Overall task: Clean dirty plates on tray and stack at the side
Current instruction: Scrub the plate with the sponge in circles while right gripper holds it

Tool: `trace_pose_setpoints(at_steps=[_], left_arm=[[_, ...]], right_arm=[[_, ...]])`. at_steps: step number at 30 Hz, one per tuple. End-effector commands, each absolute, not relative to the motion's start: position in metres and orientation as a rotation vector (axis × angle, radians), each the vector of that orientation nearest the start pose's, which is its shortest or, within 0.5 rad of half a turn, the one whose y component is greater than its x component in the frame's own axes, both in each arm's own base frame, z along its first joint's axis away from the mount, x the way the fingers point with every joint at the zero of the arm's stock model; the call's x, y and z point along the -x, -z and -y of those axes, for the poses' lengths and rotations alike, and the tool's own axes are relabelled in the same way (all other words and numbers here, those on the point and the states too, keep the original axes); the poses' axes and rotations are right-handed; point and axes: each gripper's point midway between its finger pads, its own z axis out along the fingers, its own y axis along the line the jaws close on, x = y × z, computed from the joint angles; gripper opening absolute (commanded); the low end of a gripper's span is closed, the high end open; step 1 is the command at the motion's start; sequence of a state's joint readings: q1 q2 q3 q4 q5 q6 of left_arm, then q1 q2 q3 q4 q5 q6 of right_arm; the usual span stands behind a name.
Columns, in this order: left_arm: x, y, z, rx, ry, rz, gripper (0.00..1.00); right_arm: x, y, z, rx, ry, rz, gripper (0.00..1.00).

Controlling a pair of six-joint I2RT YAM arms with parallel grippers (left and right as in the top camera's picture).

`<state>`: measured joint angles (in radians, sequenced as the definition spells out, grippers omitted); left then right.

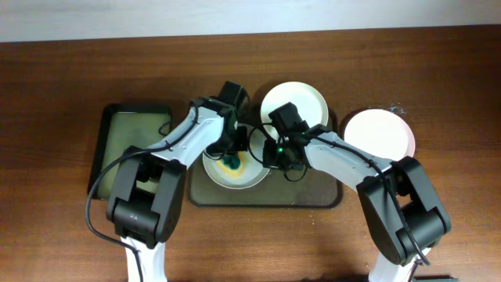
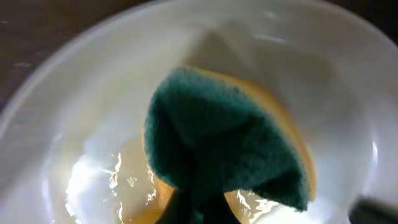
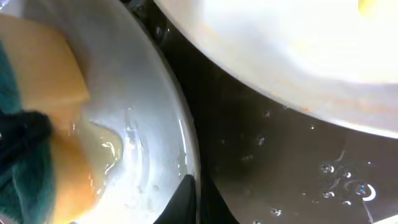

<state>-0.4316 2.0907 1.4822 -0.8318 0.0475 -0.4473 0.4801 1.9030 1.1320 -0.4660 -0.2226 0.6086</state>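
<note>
By our reading, we are mid-scrub on one plate. The left arm (image 1: 184, 137) reaches over the tray (image 1: 313, 196), its jaws clamped on a green-and-yellow sponge (image 2: 224, 143). The sponge presses into the near-left plate (image 1: 244, 178), which lies on the tray with a wet yellowish film inside. The right arm (image 1: 344, 157) comes in at that plate's right rim. A dark finger (image 3: 185, 199) shows there, and those jaws are gripping the rim. A second plate (image 1: 301, 98) sits at the tray's far edge, seemingly unwashed. A third plate (image 1: 378, 135) lies on the bench (image 1: 78, 70) right of the tray, perhaps starting the stack. Two plates look left to finish and stack
</note>
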Motion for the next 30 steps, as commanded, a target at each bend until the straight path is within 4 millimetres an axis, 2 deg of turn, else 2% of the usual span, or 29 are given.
trace_pose_setpoints(at_steps=[1,3,6,7,9,12,15,16,18,19,20,21,24,26,28,29,30], left_arm=[[-0.399,0.004,0.116,0.281,-0.315,-2.89,0.0],[-0.385,0.006,0.112,0.249,-0.355,-2.952,0.0],[-0.358,0.009,0.114,0.012,-0.334,-3.105,0.0],[-0.349,0.008,0.106,0.019,-0.361,-3.145,0.0],[-0.346,0.008,0.097,0.043,-0.352,-3.178,0.0],[-0.347,0.011,0.104,-0.039,-0.108,-3.239,0.0],[-0.343,0.012,0.11,-0.128,-0.045,-3.259,0.0],[-0.338,0.014,0.112,-0.138,-0.042,-3.273,0.0],[-0.316,0.022,0.128,-0.193,0.093,-3.34,0.0],[-0.307,0.024,0.137,-0.242,0.185,-3.364,0.0],[-0.288,0.024,0.158,-0.354,0.422,-3.39,0.0],[-0.286,0.023,0.164,-0.384,0.475,-3.384,0.0],[-0.301,0.024,0.183,-0.422,0.568,-3.288,0.0],[-0.329,0.025,0.193,-0.381,0.576,-3.174,0.0],[-0.362,0.028,0.184,-0.211,0.421,-3.095,0.0],[-0.386,0.028,0.17,-0.099,0.249,-3.022,0.0],[-0.4,0.024,0.16,-0.045,0.137,-2.974,0.0]], right_arm=[[-0.33,0.003,-0.218,-0.127,-0.518,-2.969,0.04],[-0.329,0.003,-0.218,-0.127,-0.518,-2.97,0.04],[-0.327,0.004,-0.217,-0.145,-0.519,-2.98,0.04],[-0.323,0.005,-0.217,-0.195,-0.538,-2.999,0.04],[-0.314,0.009,-0.219,-0.237,-0.61,-3.036,0.04],[-0.306,0.018,-0.219,-0.278,-0.731,-3.082,0.04],[-0.305,0.027,-0.224,-0.269,-0.865,-3.104,0.04],[-0.305,0.028,-0.224,-0.275,-0.868,-3.105,0.04],[-0.306,0.028,-0.224,-0.262,-0.87,-3.099,0.04],[-0.306,0.028,-0.224,-0.261,-0.87,-3.099,0.04],[-0.307,0.028,-0.224,-0.26,-0.872,-3.096,0.04],[-0.307,0.028,-0.224,-0.26,-0.871,-3.095,0.04],[-0.307,0.028,-0.224,-0.26,-0.872,-3.095,0.04],[-0.307,0.028,-0.224,-0.26,-0.872,-3.095,0.04],[-0.307,0.028,-0.224,-0.259,-0.871,-3.095,0.04],[-0.307,0.028,-0.224,-0.26,-0.87,-3.095,0.04],[-0.307,0.028,-0.224,-0.26,-0.866,-3.095,0.04]])
